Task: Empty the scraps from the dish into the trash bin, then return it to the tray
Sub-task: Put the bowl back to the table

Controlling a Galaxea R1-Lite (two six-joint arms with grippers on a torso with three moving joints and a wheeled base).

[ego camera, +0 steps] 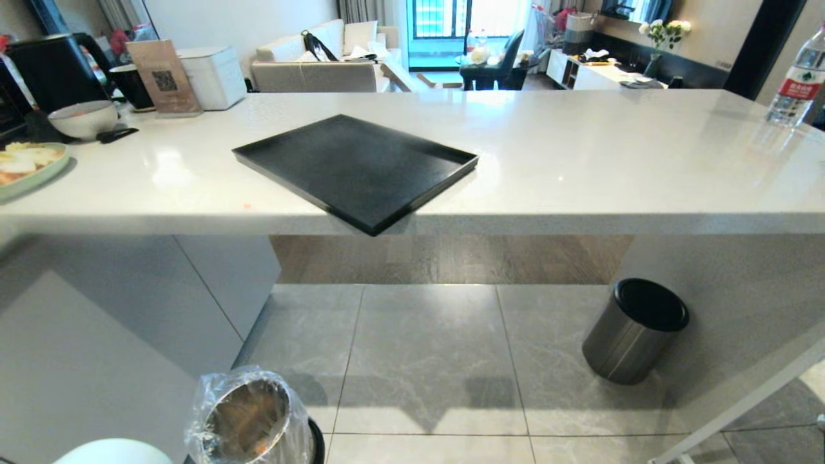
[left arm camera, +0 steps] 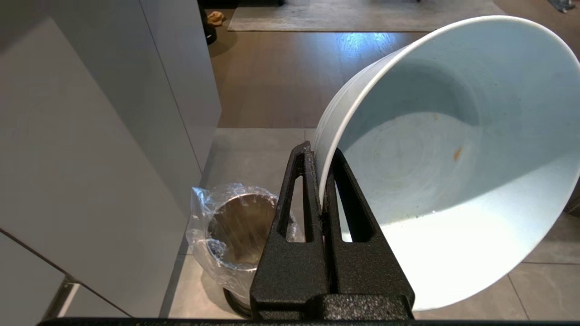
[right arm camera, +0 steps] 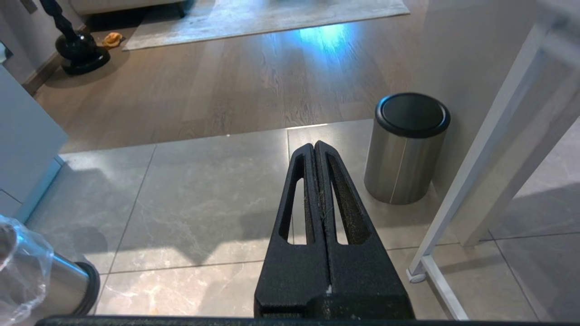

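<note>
Pale blue-white and glossy, the small round dish (left arm camera: 453, 172) hung tipped on its side in our left gripper (left arm camera: 321, 181), whose two black fingers (left arm camera: 299, 194) were pinched together on the near part of the rim, one finger inside the wall and one outside. The dish's hollow faced the wrist camera, so nearly the whole bowl lay beyond and to one side of the fingertips. We saw only one tiny orange speck (left arm camera: 457, 154) clinging to the inner wall.

Below the gripper, on the grey tiled floor (ego camera: 425, 361), stood the shiny metal trash bin with a crinkled clear liner over its rim (left arm camera: 238, 231); in the head view the same bin (ego camera: 251, 419) sat at the lower edge, with orange bits (ego camera: 261, 444) visible inside, and a pale curve of the dish (ego camera: 113, 451) showed just beside it.

Up on the white counter (ego camera: 580, 161), the large flat matte-black rectangular tray (ego camera: 354, 167) lay bare, one corner reaching past the counter's near edge.

Our right gripper (right arm camera: 316, 151) hung above the tiles with its fingers pressed together on nothing, near a plain silver metal cylinder with a black top (right arm camera: 408, 145).
</note>
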